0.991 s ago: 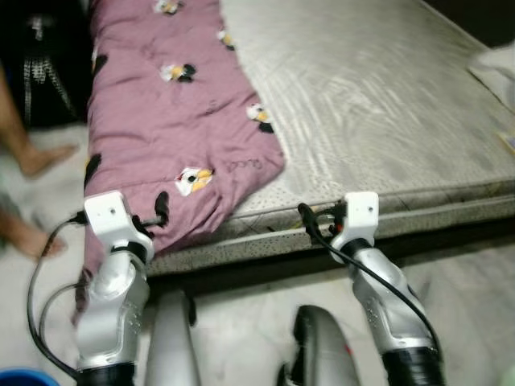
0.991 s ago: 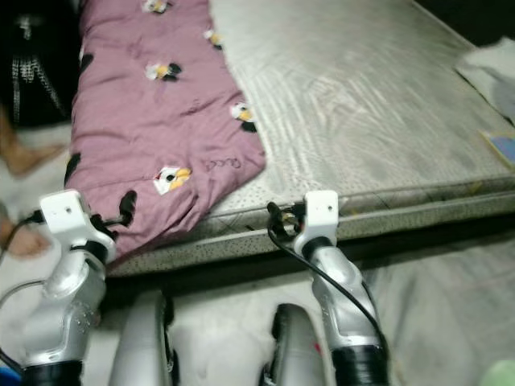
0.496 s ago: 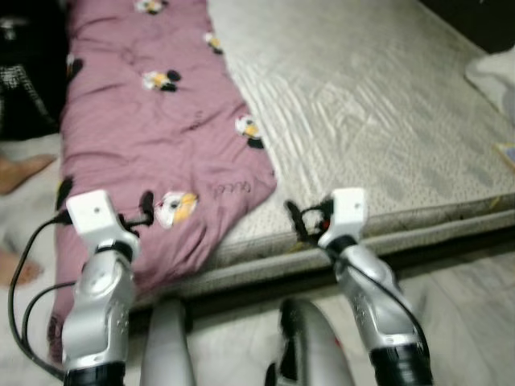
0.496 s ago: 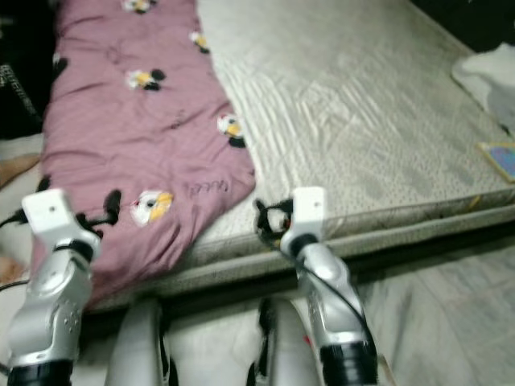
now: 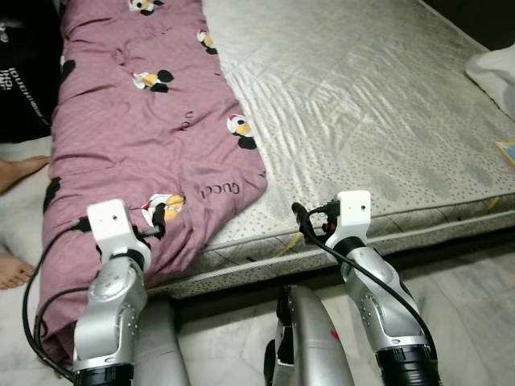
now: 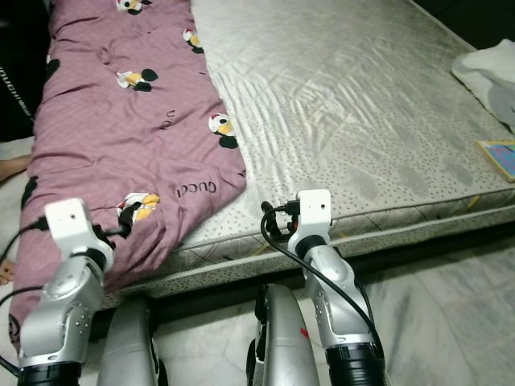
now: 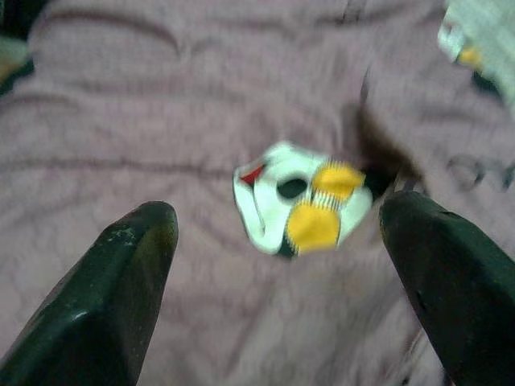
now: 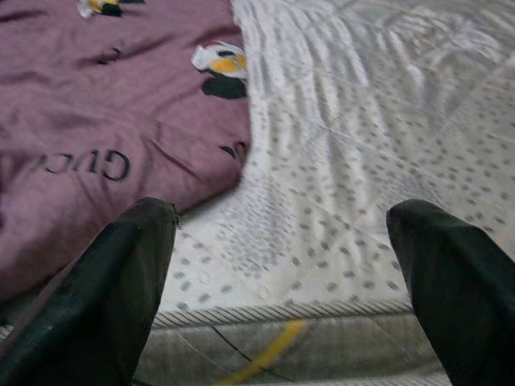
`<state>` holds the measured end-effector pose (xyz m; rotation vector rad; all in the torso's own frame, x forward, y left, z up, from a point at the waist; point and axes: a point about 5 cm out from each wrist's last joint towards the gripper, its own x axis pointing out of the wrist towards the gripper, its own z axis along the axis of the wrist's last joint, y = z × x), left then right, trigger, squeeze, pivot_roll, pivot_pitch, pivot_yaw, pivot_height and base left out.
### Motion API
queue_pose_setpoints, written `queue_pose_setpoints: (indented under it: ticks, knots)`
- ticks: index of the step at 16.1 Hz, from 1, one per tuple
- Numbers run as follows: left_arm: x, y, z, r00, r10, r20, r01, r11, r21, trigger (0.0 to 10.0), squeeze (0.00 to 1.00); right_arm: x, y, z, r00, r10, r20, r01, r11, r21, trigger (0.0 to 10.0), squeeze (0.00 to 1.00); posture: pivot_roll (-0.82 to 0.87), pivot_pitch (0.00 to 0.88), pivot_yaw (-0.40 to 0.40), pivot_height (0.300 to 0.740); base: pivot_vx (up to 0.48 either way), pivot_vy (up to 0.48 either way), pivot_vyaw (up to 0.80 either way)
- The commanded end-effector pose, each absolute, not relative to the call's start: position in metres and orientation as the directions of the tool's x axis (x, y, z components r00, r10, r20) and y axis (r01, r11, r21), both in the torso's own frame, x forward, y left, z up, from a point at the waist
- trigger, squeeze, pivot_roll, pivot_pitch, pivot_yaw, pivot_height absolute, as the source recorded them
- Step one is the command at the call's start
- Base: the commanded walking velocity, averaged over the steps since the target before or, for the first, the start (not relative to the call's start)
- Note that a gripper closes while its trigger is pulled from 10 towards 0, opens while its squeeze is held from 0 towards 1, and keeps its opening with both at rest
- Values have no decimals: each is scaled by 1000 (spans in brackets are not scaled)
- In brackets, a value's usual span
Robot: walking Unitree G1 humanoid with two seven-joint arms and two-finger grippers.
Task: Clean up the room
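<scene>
Head stereo pair looks forward and down over the mattress (image 5: 378, 104), both eyes sharing the purple blanket (image 5: 137, 137). Left wrist camera sits close above that blanket; right wrist camera faces the mattress edge, catching the blanket's "GUCCI" corner too.

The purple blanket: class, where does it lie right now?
In the left eye view, the purple blanket covers the left side of the grey mattress and droops over its near edge, just ahead of the left gripper.
</scene>
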<state>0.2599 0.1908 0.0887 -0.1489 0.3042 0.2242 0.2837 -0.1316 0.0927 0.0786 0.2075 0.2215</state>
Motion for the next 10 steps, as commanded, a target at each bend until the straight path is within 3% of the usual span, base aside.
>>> queue_pose_setpoints:
  ticks: [1, 4, 8, 10]
  knots:
    - [257, 190, 84, 917, 202, -344, -247, 965, -91, 10000, 0, 283, -132, 89, 951, 218, -218, -201, 975, 97, 10000, 0, 24, 161, -96, 562, 0, 0, 0]
    - [252, 174, 103, 963, 77, -258, -99, 993, -72, 10000, 0, 297, -121, 85, 954, 215, -209, -194, 974, 116, 10000, 0, 106, 229, -100, 562, 0, 0, 0]
    - [255, 151, 120, 979, -22, -204, 12, 999, -48, 10000, 0, 316, -103, 85, 952, 235, -196, -203, 964, 171, 10000, 0, 145, 271, -98, 517, 0, 0, 0]
    - [251, 147, 122, 979, -52, -196, 46, 998, -37, 10000, 0, 320, -100, 83, 950, 240, -201, -207, 963, 173, 10000, 0, 150, 280, -92, 517, 0, 0, 0]
